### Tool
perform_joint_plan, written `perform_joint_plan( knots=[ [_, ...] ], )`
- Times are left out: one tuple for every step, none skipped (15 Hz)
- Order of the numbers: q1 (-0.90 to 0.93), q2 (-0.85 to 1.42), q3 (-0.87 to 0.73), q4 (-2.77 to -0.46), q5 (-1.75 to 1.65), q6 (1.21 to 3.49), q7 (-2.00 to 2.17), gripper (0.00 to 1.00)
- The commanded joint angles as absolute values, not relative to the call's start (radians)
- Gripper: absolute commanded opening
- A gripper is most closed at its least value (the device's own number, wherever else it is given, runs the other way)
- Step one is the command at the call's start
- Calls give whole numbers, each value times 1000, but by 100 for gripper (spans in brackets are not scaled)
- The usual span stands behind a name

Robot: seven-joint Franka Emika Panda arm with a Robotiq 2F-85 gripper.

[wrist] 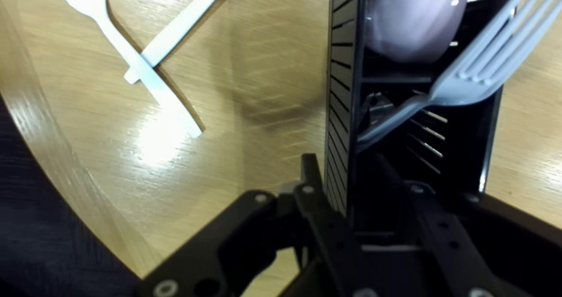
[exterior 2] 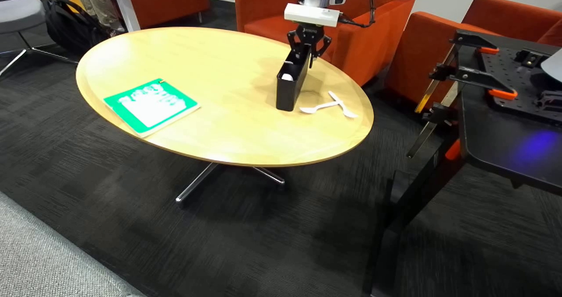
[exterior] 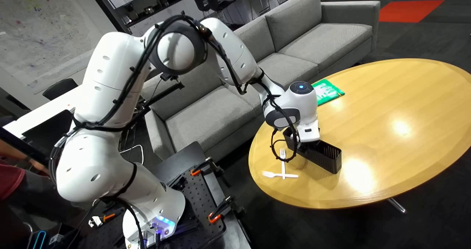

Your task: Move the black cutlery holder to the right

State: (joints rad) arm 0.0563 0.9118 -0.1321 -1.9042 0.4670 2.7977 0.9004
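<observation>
The black cutlery holder (exterior: 327, 160) stands on the oval wooden table, and it also shows in an exterior view (exterior 2: 286, 94). In the wrist view its slotted side wall (wrist: 341, 77) runs up the picture. A white fork (wrist: 465, 86) and a pale rounded item (wrist: 415, 22) are inside it. My gripper (wrist: 345, 156) is over the holder, with one finger outside this wall and one inside. A gap shows between the fingers and the wall. The gripper also shows in an exterior view (exterior 2: 307, 53). The inner fingertip is dark and hard to see.
Two crossed white plastic utensils (exterior 2: 336, 104) lie beside the holder, and they also show in the wrist view (wrist: 145, 66). A green and white booklet (exterior 2: 151, 105) lies further along the table (exterior 2: 219, 143). A grey sofa (exterior: 220, 109) stands along the table.
</observation>
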Motion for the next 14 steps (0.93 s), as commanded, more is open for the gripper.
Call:
perform_joint_plan(
  knots=[
    [92, 850, -158, -1958, 431, 2764, 962, 68],
    [110, 825, -168, -1989, 422, 2777, 971, 75],
    [134, 800, -185, -2021, 410, 2785, 988, 84],
    [163, 765, -208, -2063, 395, 2794, 1008, 90],
    [188, 733, -228, -2101, 379, 2801, 1026, 97],
    [225, 688, -259, -2153, 354, 2807, 1051, 100],
    [261, 648, -288, -2199, 328, 2818, 1077, 100],
    [297, 604, -318, -2250, 299, 2846, 1100, 100],
    [330, 563, -345, -2295, 264, 2883, 1112, 100],
    [363, 520, -373, -2345, 228, 2944, 1118, 100],
    [404, 478, -412, -2393, 193, 2998, 1131, 100],
    [446, 441, -452, -2436, 162, 3042, 1140, 100],
    [493, 417, -498, -2467, 135, 3078, 1149, 100],
    [534, 391, -539, -2492, 116, 3100, 1141, 100]
  ],
)
